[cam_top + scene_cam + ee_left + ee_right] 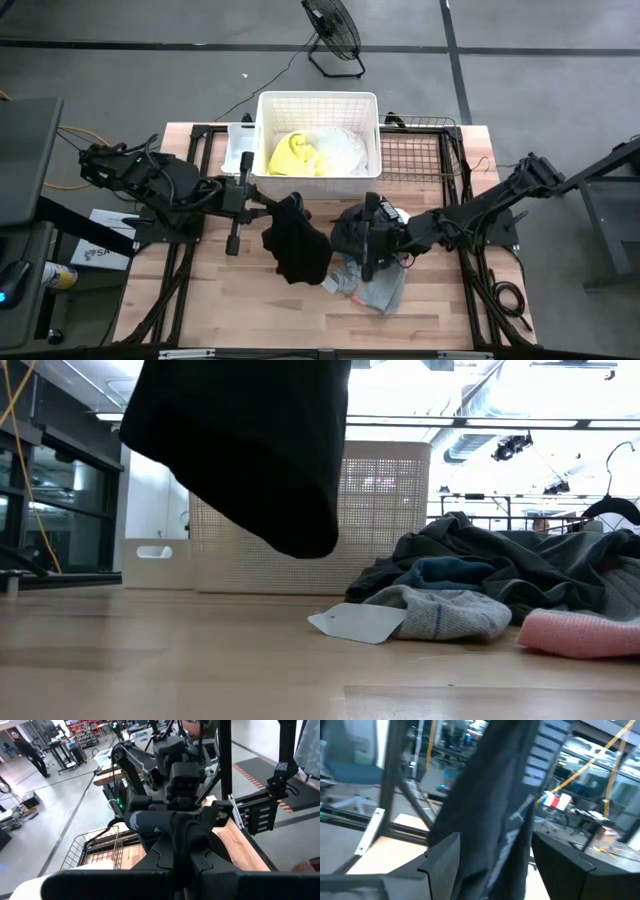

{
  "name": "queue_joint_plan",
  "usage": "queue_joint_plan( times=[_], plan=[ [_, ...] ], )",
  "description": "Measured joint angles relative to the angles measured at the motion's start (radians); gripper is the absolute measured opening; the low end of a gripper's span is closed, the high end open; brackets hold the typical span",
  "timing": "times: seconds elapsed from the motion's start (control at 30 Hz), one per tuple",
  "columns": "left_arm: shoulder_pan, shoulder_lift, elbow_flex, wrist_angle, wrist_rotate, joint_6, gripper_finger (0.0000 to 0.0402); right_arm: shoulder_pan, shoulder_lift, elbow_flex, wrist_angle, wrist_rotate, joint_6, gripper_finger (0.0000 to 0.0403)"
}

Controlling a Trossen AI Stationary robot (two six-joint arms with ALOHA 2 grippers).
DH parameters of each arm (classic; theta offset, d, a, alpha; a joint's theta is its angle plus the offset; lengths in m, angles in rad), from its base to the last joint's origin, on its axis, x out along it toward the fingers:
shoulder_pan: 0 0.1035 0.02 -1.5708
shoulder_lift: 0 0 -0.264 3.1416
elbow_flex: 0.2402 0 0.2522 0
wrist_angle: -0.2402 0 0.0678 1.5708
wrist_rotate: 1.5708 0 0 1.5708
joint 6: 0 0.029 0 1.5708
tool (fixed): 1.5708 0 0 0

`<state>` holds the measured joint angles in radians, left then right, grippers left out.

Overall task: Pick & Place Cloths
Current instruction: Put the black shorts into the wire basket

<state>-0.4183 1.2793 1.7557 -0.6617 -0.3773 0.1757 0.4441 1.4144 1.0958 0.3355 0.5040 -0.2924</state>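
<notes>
The left gripper (285,208) is up above the middle of the wooden worktop (200,300), just in front of the white basket (318,100). Its fingers are pinched tight on a black cloth (298,243). The cloth hangs down from the fingers and, in the low view, its bottom end swings clear above the wood.

The right gripper (368,235) is close by, over a pile of cloths near the middle of the worktop. Its fingers (442,862) are partly apart, with a strip of dark cloth (500,810) running between them in the right wrist view. I cannot tell if they are really gripping it.

The pile has a dark grey cloth (500,560) on top, a bit of blue cloth (450,572) tucked inside, a small grey-white cloth (450,615) in front and a pink cloth (580,632) at the side. A white tag (360,623) lies flat on the wood, touching the grey-white cloth.

Inside the basket sit a bright yellow cloth (295,153) and a white cloth (345,152), side by side and touching. A wire basket (420,150) stands right beside the white one, on the right arm's side. A black fan (335,35) stands on the floor behind the worktop.
</notes>
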Motion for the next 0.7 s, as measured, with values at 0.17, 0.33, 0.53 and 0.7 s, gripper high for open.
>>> queue_joint_plan(
  times=[0.17,0.33,0.53,0.7],
  plan=[
    [0.000,0.001,0.000,0.000,0.000,0.000,0.0001,-0.021,0.002,0.000,0.001,-0.109,0.086,0.0262],
    [0.000,0.020,0.000,0.015,-0.001,0.001,0.0001,-0.063,0.002,0.000,0.018,-0.164,0.109,0.0336],
    [0.067,0.056,0.000,0.036,0.053,0.012,0.0001,-0.114,0.017,0.000,0.082,-0.159,0.092,0.0394],
    [0.128,0.080,0.000,0.045,0.143,0.011,0.0001,-0.132,0.040,0.000,0.099,-0.168,0.081,0.0397]
  ],
)
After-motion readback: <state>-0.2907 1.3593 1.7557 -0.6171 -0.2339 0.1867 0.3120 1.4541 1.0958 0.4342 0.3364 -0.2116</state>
